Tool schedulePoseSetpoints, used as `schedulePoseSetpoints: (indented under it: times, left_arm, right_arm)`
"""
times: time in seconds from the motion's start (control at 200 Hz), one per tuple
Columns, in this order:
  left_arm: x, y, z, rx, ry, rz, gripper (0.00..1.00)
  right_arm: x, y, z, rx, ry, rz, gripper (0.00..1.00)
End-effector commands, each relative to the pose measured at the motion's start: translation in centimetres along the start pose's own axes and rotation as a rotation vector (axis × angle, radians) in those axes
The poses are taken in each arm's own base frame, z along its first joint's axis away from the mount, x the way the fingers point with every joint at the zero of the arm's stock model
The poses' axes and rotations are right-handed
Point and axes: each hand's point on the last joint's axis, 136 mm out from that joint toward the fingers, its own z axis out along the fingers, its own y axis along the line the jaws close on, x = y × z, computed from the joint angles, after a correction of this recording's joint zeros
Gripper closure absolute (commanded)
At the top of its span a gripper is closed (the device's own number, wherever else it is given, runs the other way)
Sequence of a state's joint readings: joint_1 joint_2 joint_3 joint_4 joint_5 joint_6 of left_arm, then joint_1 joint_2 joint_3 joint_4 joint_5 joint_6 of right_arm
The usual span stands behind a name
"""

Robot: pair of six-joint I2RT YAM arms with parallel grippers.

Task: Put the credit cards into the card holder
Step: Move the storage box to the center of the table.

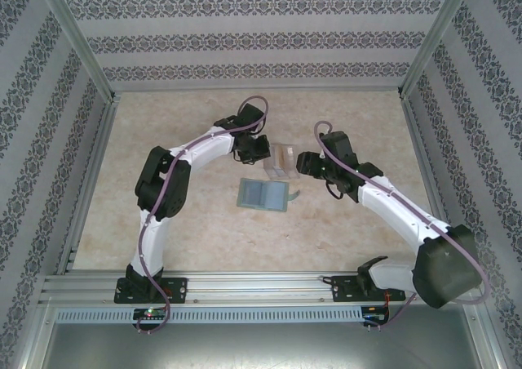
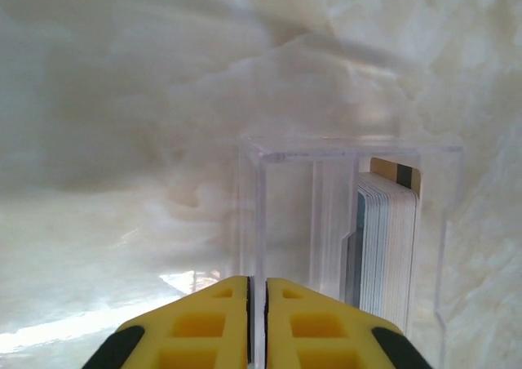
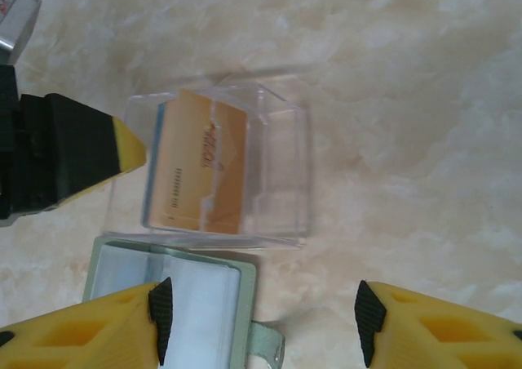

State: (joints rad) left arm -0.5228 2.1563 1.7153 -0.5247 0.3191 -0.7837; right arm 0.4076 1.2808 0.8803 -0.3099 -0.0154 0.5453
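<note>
The credit cards (image 2: pixel 383 246) stand as a stack inside a clear plastic box (image 2: pixel 326 206); the front one is yellow-orange (image 3: pixel 192 181), with a bluish edge behind it. My left gripper (image 2: pixel 257 320) has its yellow jaws pressed onto the thin side wall of the box (image 1: pixel 281 163). In the right wrist view one left fingertip (image 3: pixel 122 153) sits at the box's left edge. The card holder (image 3: pixel 204 291), a grey-green wallet lying open, rests just in front of the box (image 3: pixel 281 173). My right gripper (image 3: pixel 265 324) hovers open just to the right of the clear box, holding nothing.
The table (image 1: pixel 188 132) is a pale marbled surface with patterned walls and metal frame posts on three sides. The wallet's closing tab (image 3: pixel 265 344) sticks out to the right. Both arms (image 1: pixel 163 181) arch in towards the middle, with bare table to the left, right and back.
</note>
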Motion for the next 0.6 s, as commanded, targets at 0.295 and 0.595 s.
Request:
schedulePoseSetpoints:
  times: [0.295,0.595]
  left_arm:
    - [-3.4,-3.5,-0.4,0.13,-0.105,-0.073,0.89]
    - [-4.3,-4.2,-3.8,0.304,-0.155,-0.118,0.56]
  right_arm:
    - [-1.2,2.4,2.9,-0.047,0.047,0.016,0.36]
    - [-1.3,3.8,5.6,-0.061,0.12,-0.121,0.35]
